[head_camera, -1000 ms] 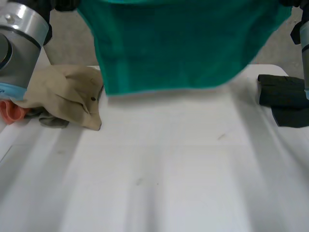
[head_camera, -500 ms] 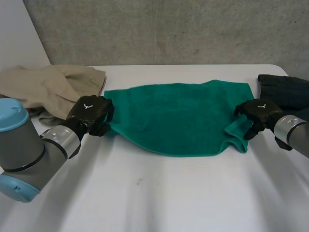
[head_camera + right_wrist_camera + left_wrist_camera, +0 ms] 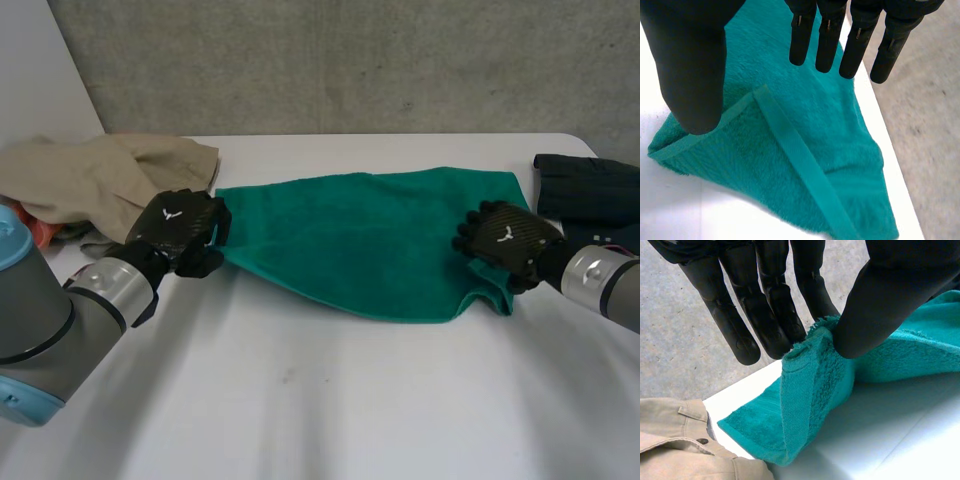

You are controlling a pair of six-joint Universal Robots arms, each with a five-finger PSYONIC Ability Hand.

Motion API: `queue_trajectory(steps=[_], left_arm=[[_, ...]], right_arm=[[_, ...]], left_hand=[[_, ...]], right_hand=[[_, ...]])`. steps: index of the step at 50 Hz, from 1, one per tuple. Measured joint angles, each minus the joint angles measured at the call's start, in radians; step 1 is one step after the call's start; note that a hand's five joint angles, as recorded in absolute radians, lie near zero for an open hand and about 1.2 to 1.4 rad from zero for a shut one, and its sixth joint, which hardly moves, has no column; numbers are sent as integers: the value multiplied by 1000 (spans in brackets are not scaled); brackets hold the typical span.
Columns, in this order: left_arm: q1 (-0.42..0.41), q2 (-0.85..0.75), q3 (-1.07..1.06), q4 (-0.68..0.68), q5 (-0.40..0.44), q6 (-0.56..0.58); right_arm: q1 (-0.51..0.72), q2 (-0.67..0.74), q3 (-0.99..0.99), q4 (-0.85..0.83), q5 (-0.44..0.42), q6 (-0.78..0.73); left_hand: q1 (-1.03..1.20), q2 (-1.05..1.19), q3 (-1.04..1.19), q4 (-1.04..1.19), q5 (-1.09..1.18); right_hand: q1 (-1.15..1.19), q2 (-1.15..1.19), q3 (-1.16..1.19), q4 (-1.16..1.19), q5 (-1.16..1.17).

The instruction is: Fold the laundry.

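A green towel (image 3: 360,240) lies spread across the middle of the white table (image 3: 330,400), its right end doubled over. My left hand (image 3: 180,232) is at the towel's left edge and pinches that edge (image 3: 812,347) between thumb and fingers. My right hand (image 3: 505,242) hovers over the towel's right end, fingers (image 3: 830,35) straight and apart from the thumb, nothing between them. Below its palm the towel's hemmed corner (image 3: 790,145) lies folded back on itself.
A beige garment (image 3: 110,180) is heaped at the table's far left, with a bit of orange cloth (image 3: 40,228) beside it. Dark folded clothes (image 3: 590,190) sit at the far right edge. A grey floor shows beyond the table.
The towel, held up high a second ago, has come down flat on the table. My right hand has let go of its end and opened; the left still pinches its edge.
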Motion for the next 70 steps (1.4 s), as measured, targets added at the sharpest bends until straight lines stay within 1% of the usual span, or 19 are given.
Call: queue_trajectory(steps=[7, 11, 14, 16, 17, 19, 29, 32, 38, 41, 44, 47, 49, 51, 52, 53, 57, 64, 70], left_arm=[[3, 0, -1, 2, 0, 0], [7, 5, -1, 1, 0, 0], [13, 11, -2, -2, 0, 1], [16, 14, -3, -4, 0, 1], [17, 16, -4, -5, 1, 1], [22, 22, -7, -9, 2, 2], [63, 94, -32, -99, 28, 14], [83, 143, -47, -184, 46, 35], [120, 251, -86, -409, 76, 126], [134, 314, -116, -590, 88, 214], [138, 346, -139, -717, 96, 291], [136, 350, -149, -763, 101, 345], [131, 332, -146, -751, 101, 368], [124, 306, -135, -718, 98, 374], [118, 286, -124, -692, 95, 375], [110, 263, -111, -662, 90, 372], [83, 191, -50, -571, 61, 337], [41, 102, 87, -455, -19, 228], [13, 22, 206, -387, -71, 180]], right_arm=[[44, 67, -72, 22, 29, -96], [60, 115, -120, 43, 74, -149], [65, 158, -167, 81, 121, -208], [63, 167, -182, 95, 133, -223], [62, 169, -187, 100, 136, -227], [54, 167, -199, 113, 140, -226], [-58, 45, -166, 159, 108, -94], [-119, -4, -136, 217, 129, -61], [-225, -85, -52, 433, 225, -75], [-275, -129, 15, 578, 268, -120], [-296, -162, 66, 628, 267, -142], [-297, -181, 95, 612, 252, -131], [-285, -189, 106, 566, 237, -96], [-272, -192, 111, 526, 227, -62], [-258, -196, 115, 481, 217, -23], [-246, -199, 118, 445, 210, 9], [-214, -226, 141, 319, 188, 133], [-221, -322, 249, 206, 175, 308], [-276, -380, 380, 168, 143, 347]], left_hand=[[0, 0, 0, 0, 0], [0, 0, 0, 0, 0], [0, 0, 0, 0, 0], [0, 0, 0, 0, 0], [0, 0, 0, 0, 0], [0, 0, 0, 0, 0], [0, 0, 0, 0, 0], [0, 0, 0, 0, 0], [0, 0, 0, 0, 0], [0, 0, 0, 0, 0], [0, 0, 0, 0, 0], [0, 0, 0, 0, 0], [0, 0, 0, 0, 0], [0, 0, 0, 0, 0], [0, 0, 0, 0, 0], [0, 0, 0, 0, 0], [0, 0, 0, 0, 0], [0, 0, 0, 0, 0], [0, 0, 0, 0, 0]], right_hand=[[0, 0, 0, 1, 5], [27, 57, 45, 70, 89], [296, 322, 306, 325, 347], [574, 603, 583, 602, 622], [618, 649, 628, 647, 668], [652, 722, 708, 733, 736], [652, 723, 718, 746, 737], [652, 723, 718, 747, 737], [652, 723, 718, 749, 737], [652, 723, 721, 749, 737], [652, 723, 720, 749, 737], [652, 723, 721, 749, 737], [586, 626, 632, 655, 664], [366, 395, 396, 419, 428], [143, 170, 178, 200, 202], [10, 37, 44, 78, 80], [-172, -152, -164, -150, -138], [-204, -206, -220, -194, -193], [-202, -203, -213, -191, -177]])
